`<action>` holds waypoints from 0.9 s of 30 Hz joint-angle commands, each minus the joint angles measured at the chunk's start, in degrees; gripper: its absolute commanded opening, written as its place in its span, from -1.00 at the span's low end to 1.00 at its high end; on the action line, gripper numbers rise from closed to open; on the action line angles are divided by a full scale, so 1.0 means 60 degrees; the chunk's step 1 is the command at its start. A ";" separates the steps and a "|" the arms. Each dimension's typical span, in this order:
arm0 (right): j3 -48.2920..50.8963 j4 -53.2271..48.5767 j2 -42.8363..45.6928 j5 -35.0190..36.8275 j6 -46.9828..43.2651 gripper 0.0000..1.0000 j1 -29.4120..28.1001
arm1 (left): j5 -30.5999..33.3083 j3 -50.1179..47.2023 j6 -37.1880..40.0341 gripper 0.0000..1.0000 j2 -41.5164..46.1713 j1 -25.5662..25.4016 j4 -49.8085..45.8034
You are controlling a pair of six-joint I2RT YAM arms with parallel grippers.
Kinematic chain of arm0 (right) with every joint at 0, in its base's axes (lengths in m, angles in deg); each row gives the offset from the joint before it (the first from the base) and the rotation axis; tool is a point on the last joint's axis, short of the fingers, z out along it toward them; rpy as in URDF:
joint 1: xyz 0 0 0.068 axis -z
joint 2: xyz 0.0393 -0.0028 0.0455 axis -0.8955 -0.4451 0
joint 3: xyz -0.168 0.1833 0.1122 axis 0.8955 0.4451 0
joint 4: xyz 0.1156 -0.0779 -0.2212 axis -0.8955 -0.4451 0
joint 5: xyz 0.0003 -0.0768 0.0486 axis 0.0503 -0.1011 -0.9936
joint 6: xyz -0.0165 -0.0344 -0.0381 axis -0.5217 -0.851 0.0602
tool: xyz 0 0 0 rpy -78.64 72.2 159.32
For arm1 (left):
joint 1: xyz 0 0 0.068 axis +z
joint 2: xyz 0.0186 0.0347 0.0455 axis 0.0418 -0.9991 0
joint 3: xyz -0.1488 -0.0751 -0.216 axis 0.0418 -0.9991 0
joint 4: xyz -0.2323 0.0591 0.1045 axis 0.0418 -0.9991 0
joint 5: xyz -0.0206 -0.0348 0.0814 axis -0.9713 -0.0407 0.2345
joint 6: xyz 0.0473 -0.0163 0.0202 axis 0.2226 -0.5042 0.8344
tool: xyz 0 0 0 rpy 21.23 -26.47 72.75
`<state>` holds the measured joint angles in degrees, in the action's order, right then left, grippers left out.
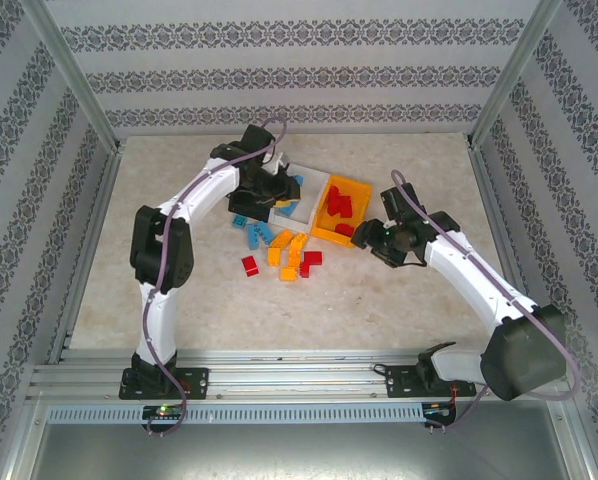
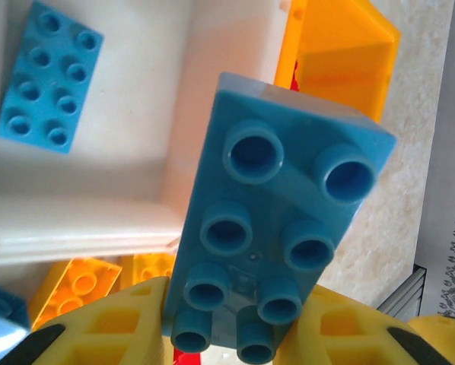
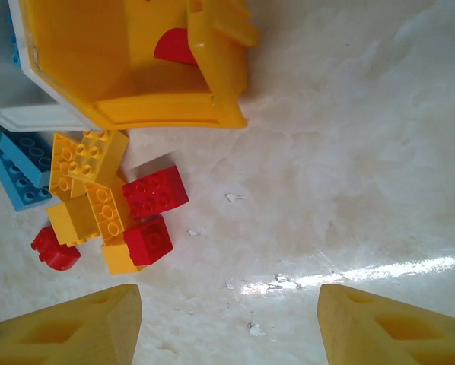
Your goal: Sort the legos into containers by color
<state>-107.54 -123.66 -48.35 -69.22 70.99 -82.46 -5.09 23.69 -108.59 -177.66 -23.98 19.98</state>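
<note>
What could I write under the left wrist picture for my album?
The left gripper holds a blue brick by the white bin, where another blue brick already lies.

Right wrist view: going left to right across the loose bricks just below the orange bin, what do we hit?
blue bricks → orange-yellow bricks → red brick → bare table

1. Sitting open: white bin (image 2: 75, 228), cradling a flat light blue brick (image 2: 49, 76).
2. Touching white bin's right side: orange bin (image 3: 159, 110), holding red bricks (image 1: 341, 206).
3. Hanging close by white bin: eight-stud blue brick (image 2: 277, 228).
4. Lying jumbled before white bin: loose bricks (image 1: 287, 252).
</note>
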 commanded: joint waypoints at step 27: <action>-0.1740 0.0795 -0.2065 -0.0445 -0.0215 0.27 -0.0778 | 0.1266 -0.1936 0.0500 0.13 0.2941 -0.0109 -0.1380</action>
<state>-111.17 -120.65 -56.75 -70.84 71.12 -85.52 -1.71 14.60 -108.75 -166.34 -24.46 16.87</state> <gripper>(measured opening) 0.633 0.565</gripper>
